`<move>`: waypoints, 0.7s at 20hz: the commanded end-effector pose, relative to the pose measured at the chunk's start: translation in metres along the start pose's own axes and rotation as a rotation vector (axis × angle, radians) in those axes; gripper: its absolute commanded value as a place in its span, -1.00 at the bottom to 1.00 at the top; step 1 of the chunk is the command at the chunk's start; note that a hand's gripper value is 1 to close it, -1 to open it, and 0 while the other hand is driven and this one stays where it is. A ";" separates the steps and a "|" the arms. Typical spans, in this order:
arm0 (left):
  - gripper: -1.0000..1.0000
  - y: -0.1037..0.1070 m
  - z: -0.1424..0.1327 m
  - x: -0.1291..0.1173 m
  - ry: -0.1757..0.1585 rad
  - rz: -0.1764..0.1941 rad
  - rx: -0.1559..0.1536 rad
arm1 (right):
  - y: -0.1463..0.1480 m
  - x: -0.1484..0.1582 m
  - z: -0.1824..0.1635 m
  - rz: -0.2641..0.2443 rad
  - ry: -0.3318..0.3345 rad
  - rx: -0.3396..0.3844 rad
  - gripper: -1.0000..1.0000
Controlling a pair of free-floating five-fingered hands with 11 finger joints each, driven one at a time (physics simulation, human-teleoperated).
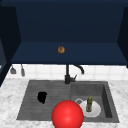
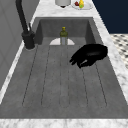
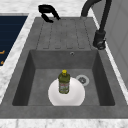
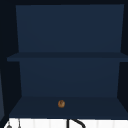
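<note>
Hovering over the ribbed draining board point(image 1: 37, 92) at the left of the sink, the left hand point(image 1: 42, 97) hangs with nothing in its grasp. From the left side view it point(image 2: 91, 55) lies palm down, its fingers point(image 2: 76, 60) loosely curved and pointing toward the wall side; they hold nothing, so the hand is released. From the right side view the same hand point(image 3: 47, 11) sits at the far end of the board, near the counter edge, its fingers hanging down above the grooves. Whether it touches the board I cannot tell.

Well apart from the hand, in the deep basin point(image 3: 100, 82) at the right, a white plate point(image 3: 75, 97) lies flat on the bottom, and a small green bottle point(image 3: 64, 82) with a yellow cap stands upright on it. The drain point(image 3: 82, 79) is just beside the plate, toward the wall. A black tap point(image 1: 67, 75) rises from the back rim between board and basin, its spout curving over the basin.

At the front of the sink a big red ball point(image 1: 67, 115) covers part of the board's near edge and part of the plate in the front view. Above the sink, a small brown round thing point(image 4: 61, 103) rests on the bottom shelf of the open dark blue cabinet point(image 4: 67, 75). On the far counter in the left side view sits a dish of fruit point(image 2: 81, 4).
</note>
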 end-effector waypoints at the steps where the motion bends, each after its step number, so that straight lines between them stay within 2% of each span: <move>1: 0.00 0.000 0.000 0.000 0.000 0.000 0.000 | 0.008 -0.005 -0.024 0.110 0.069 -0.006 -1.00; 6: 0.00 0.000 0.000 0.000 0.000 0.000 0.000 | 0.010 -0.012 -0.054 0.198 0.148 -0.012 -1.00; 8: 0.00 0.000 0.000 0.000 0.000 0.000 0.000 | 0.010 -0.015 -0.065 0.216 0.181 -0.009 -1.00; 11: 0.00 0.000 0.000 0.000 0.000 0.000 0.000 | 0.004 -0.023 -0.090 0.201 0.235 0.012 -1.00; 14: 0.00 0.000 0.000 0.000 0.000 0.000 0.000 | -0.006 -0.027 -0.105 0.250 0.237 -0.007 -1.00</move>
